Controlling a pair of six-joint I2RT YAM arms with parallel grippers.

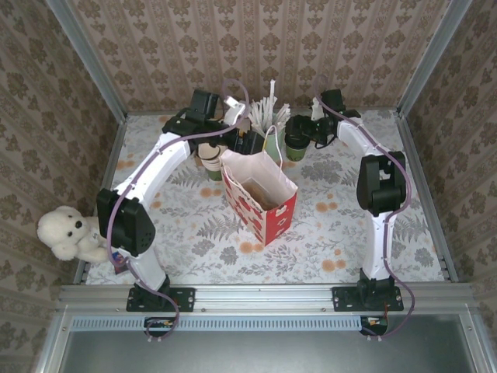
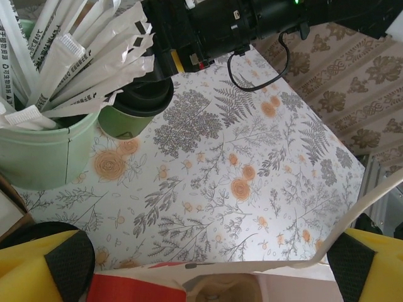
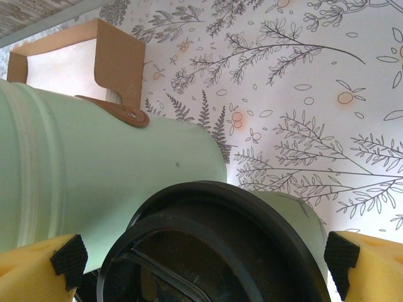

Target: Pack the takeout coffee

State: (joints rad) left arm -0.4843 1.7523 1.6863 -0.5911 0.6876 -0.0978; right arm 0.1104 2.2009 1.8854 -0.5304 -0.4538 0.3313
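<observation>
The takeout coffee (image 1: pixel 295 145), a dark green cup with a black lid (image 3: pixel 214 251), stands at the back of the table beside the mint straw cup (image 1: pixel 268 120). My right gripper (image 3: pixel 204 258) is open and straddles the lid, with one pad (image 3: pixel 68 257) on each side. In the left wrist view the coffee (image 2: pixel 133 108) sits just under the right gripper (image 2: pixel 214 28). A red paper bag (image 1: pixel 260 194) stands open mid-table. My left gripper (image 1: pixel 250 142) hangs open over the bag's rear rim (image 2: pixel 239 269), holding nothing.
A stack of lidless cups (image 1: pixel 210 161) stands left of the bag, under the left arm. A brown cardboard holder (image 3: pixel 116 60) lies to the left of the mint cup (image 3: pixel 94 182). A white teddy bear (image 1: pixel 70 233) sits at the table's left edge.
</observation>
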